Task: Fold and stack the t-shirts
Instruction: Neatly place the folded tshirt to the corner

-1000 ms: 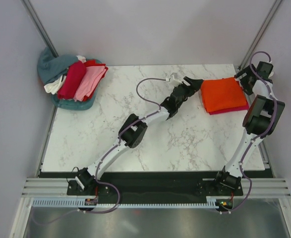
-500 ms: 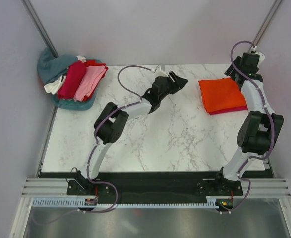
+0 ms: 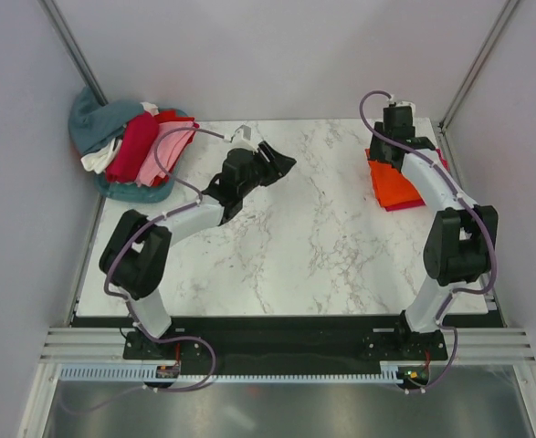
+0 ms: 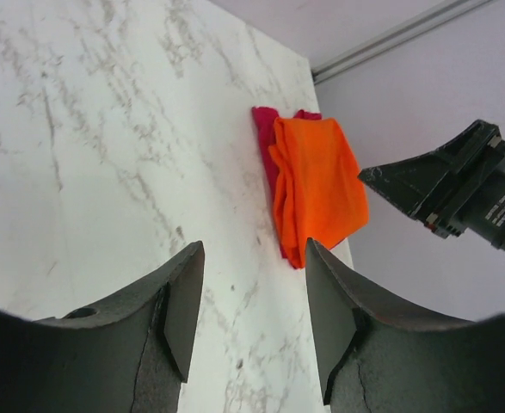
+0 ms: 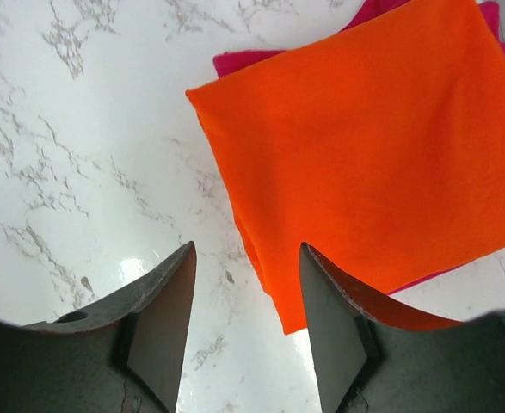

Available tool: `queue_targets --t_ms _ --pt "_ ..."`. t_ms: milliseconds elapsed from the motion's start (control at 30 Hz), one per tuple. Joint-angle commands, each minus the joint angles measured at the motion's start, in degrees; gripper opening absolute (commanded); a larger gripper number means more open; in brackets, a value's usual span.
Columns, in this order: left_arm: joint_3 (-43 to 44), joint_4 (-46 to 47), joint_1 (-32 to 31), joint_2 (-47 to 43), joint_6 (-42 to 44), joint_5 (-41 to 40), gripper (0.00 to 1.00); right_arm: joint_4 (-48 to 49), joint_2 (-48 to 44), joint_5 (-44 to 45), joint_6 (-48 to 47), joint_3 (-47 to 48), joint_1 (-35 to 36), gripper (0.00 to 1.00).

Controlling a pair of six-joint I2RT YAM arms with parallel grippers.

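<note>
A folded bright orange t-shirt (image 3: 397, 184) lies on a folded crimson-pink one (image 3: 412, 204) at the back right of the table. My right gripper (image 3: 383, 157) hangs open and empty just above the stack's back-left corner. In the right wrist view its open jaws (image 5: 245, 249) frame the edge of the orange shirt (image 5: 372, 146), with crimson-pink (image 5: 243, 60) showing under it. My left gripper (image 3: 279, 164) is open and empty over the table's back middle. The left wrist view (image 4: 254, 249) shows the orange shirt (image 4: 317, 189) far ahead.
A heap of unfolded shirts sits at the back left corner: teal (image 3: 89, 123), dark red (image 3: 131, 146), light pink (image 3: 165, 151) and white (image 3: 99, 161). Grey walls and slanted metal posts (image 3: 71, 46) close in the marble table (image 3: 295, 246).
My left arm has swung left, away from the folded stack toward the back middle. My right gripper has moved from the stack's right side across to its left edge.
</note>
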Motion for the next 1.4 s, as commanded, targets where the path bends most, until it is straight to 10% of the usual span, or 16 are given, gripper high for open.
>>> queue_targets --t_ms 0,167,333,1033,1367 --pt "-4.82 -3.10 1.08 -6.51 4.50 0.74 0.57 -2.22 0.82 4.45 -3.36 -1.01 2.96 0.59" --pt "-9.05 -6.62 2.40 -12.75 6.88 0.92 0.57 -4.41 4.40 15.58 -5.91 0.47 8.42 0.85" --pt "-12.40 -9.26 3.46 -15.92 8.64 3.81 0.57 -9.15 11.70 24.05 -7.32 6.44 10.27 0.91" --pt "-22.60 -10.58 4.16 -24.54 11.27 3.91 0.55 -15.13 34.74 46.47 -6.71 20.15 11.51 0.82" --pt "-22.68 -10.67 4.52 -24.63 11.89 3.38 0.54 -16.10 37.20 50.08 -7.32 21.31 10.01 0.54"
